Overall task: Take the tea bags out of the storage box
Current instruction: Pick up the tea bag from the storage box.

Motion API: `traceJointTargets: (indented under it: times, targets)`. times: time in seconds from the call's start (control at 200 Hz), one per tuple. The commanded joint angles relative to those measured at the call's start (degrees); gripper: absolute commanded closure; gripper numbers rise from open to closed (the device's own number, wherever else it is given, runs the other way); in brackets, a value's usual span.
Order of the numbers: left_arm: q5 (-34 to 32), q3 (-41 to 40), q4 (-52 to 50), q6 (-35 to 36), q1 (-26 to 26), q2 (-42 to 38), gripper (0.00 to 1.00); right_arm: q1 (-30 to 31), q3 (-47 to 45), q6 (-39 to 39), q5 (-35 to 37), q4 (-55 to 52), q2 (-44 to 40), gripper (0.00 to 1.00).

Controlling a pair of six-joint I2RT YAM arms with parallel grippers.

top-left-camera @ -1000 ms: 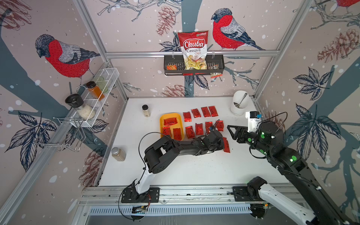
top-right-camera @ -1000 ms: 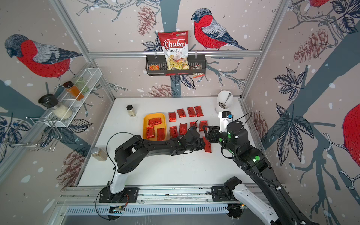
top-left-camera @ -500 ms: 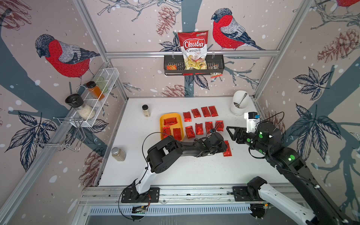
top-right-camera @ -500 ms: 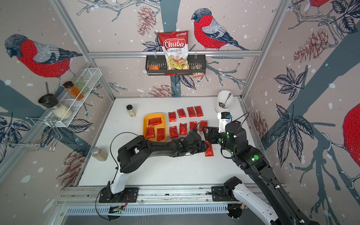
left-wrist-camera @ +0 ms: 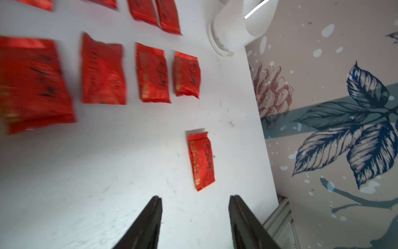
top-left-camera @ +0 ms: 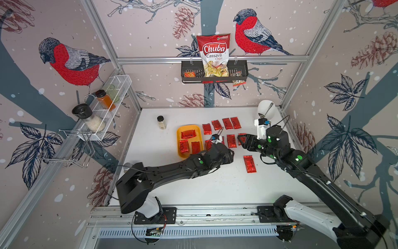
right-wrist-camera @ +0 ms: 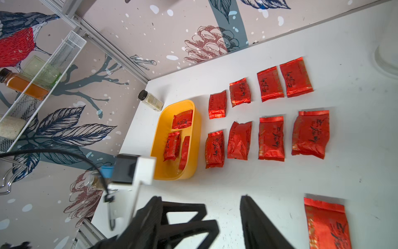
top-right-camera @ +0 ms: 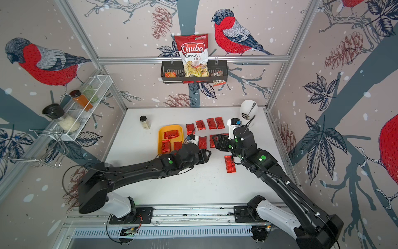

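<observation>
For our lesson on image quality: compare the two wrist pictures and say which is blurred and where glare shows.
Left wrist view: tea bags smeared by motion blur, print hard to read. Right wrist view: tea bags crisp, print readable, foil edges glinting; yellow box sharp.

three tea bags [right-wrist-camera: 182, 119] in storage box [right-wrist-camera: 178, 105], nine outside

Shiny red tea bags [right-wrist-camera: 271, 138], dark print across them; white desk [top-left-camera: 215, 189], lightly scuffed; the storage box [right-wrist-camera: 163, 120] glows yellow-orange. The chips bag [top-left-camera: 214, 54] shows red and white, its basket [top-left-camera: 242, 66] black, and the wallpaper [top-left-camera: 150, 32] beige with red-breasted grey birds.
</observation>
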Motion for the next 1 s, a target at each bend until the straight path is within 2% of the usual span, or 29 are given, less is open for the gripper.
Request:
traceJointTargets:
  times: [0.0, 0.05, 0.12, 0.255, 0.395, 0.555, 0.66, 0.775, 0.996]
  targets:
    - [-4.16, -5.65, -6.83, 1.35, 3.79, -8.72, 0.45, 1.30, 1.32, 2.42, -1.97, 8.51, 4.61, 0.38]
    - [-6.48, -8.23, -9.23, 1.32, 5.85, -13.64, 0.43, 2.38, 2.57, 2.75, -2.32, 10.20, 8.18, 0.39]
    - [-6.40, -10.84, -11.88, 2.97, 10.56, -20.33, 0.41, 4.42, 5.39, 2.82, -2.55, 11.86, 14.01, 0.39]
    - [2.39, -15.02, -13.70, 7.94, 25.53, -28.92, 0.36, 8.08, 12.84, 2.54, -3.51, 13.75, 26.69, 0.39]
    - [12.78, -17.15, -14.18, 12.63, 39.52, -30.08, 0.35, 11.02, 23.82, 1.60, -5.38, 12.74, 40.23, 0.39]
    - [21.97, -21.10, -10.05, 14.98, 51.14, -28.09, 0.34, 12.55, 39.00, 0.60, -8.35, 7.50, 56.33, 0.42]
    - [25.24, -23.25, -7.64, 15.49, 54.89, -26.62, 0.34, 12.74, 47.00, 0.34, -9.41, 4.83, 65.10, 0.45]
    - [26.51, -24.79, -5.83, 15.48, 55.64, -26.13, 0.34, 12.70, 53.91, 0.35, -10.18, 1.82, 72.79, 0.49]
    - [27.61, -26.18, -5.03, 15.63, 55.86, -26.20, 0.34, 12.91, 58.92, 0.91, -11.34, 0.23, 79.95, 0.53]
